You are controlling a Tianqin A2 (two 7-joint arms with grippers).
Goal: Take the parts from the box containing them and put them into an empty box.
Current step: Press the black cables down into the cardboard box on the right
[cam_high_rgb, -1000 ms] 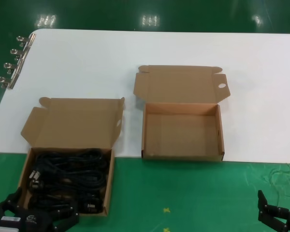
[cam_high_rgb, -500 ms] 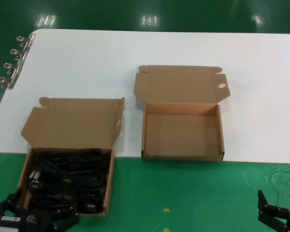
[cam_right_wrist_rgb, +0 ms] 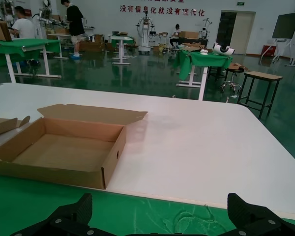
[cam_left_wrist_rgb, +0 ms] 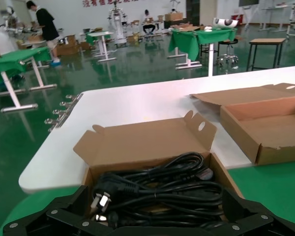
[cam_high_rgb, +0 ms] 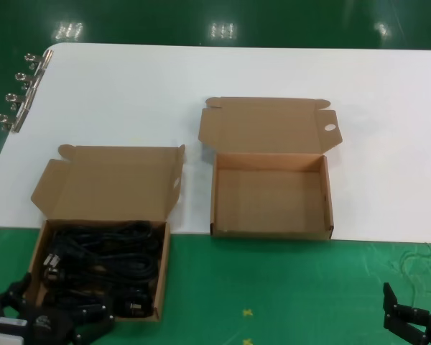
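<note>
The parts, black bundled power cords (cam_high_rgb: 104, 259) with chunky plugs, fill the box containing them (cam_high_rgb: 161, 277), which stands open on the green mat at the near left. An empty box (cam_high_rgb: 271, 230) with an oval hole in its lid ear stands open at the white table's front edge. My left gripper (cam_high_rgb: 54, 307) hovers open just in front of the cord box. In the left wrist view its fingers flank the cords (cam_left_wrist_rgb: 162, 189), left gripper (cam_left_wrist_rgb: 157, 206) touching nothing. My right gripper (cam_high_rgb: 416, 320) waits open at the near right; in its wrist view the right gripper (cam_right_wrist_rgb: 160, 206) sits over bare mat, with the empty box (cam_right_wrist_rgb: 64, 150) well ahead of it and off to one side.
The white table (cam_high_rgb: 237, 72) stretches behind both boxes. Several metal clips (cam_high_rgb: 21, 93) line its far left edge. Faint scuff marks (cam_high_rgb: 420, 262) mark the green mat (cam_high_rgb: 273, 287) at the near right. Both lids lie folded back toward the far side.
My left gripper has risen slightly. The boxes, the cords and my right gripper have not moved.
</note>
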